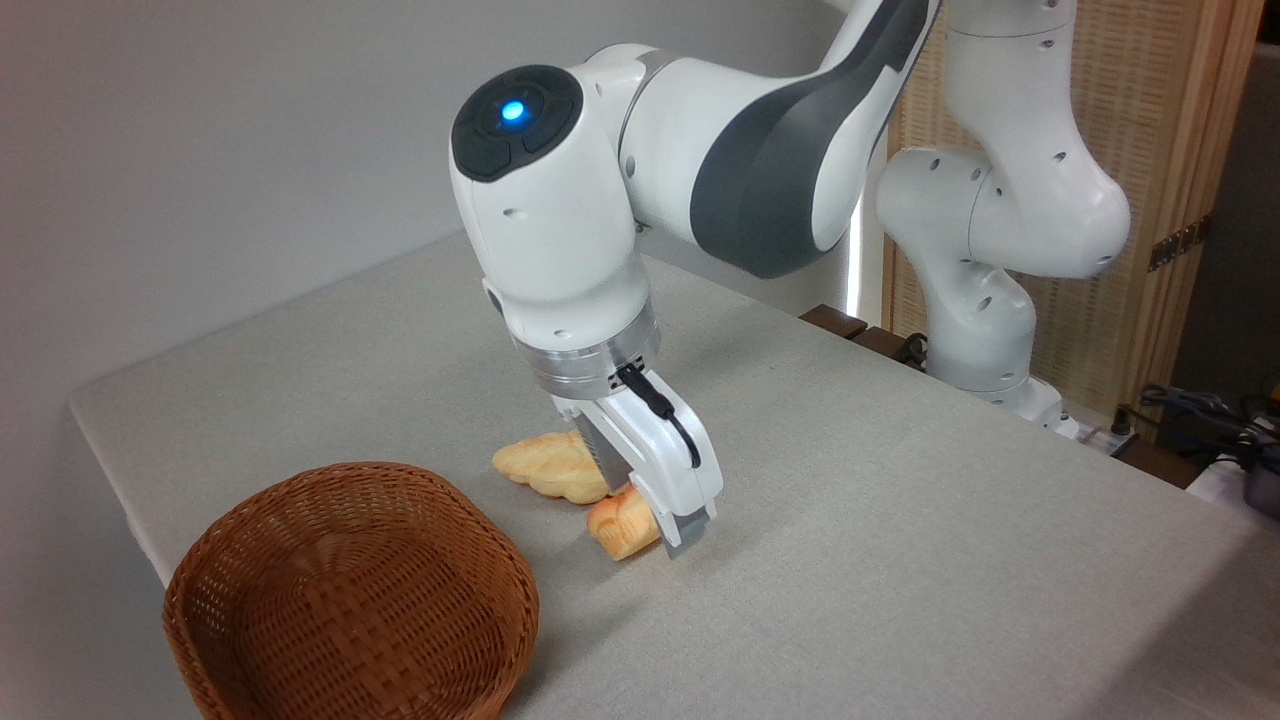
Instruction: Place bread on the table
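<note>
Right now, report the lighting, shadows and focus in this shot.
Fixed camera: soft, even light, no hard glare. The arm casts a diffuse shadow on the table around the gripper and the bread; the basket shades the cloth at its right. The foreground is fairly sharp; the cables at far right are softer. A blue light glows on the wrist.

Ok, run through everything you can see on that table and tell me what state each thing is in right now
Small orange-golden bun: down at the table surface, between the tool's fingers.
Tool: lowered around the bun; whether it grips cannot be told.
Longer pale loaf: lying flat on the table, just behind the bun.
Wicker basket: upright, what shows of its inside is empty.
Table: covered in grey cloth.
Arm's wrist light: glowing blue.
</note>
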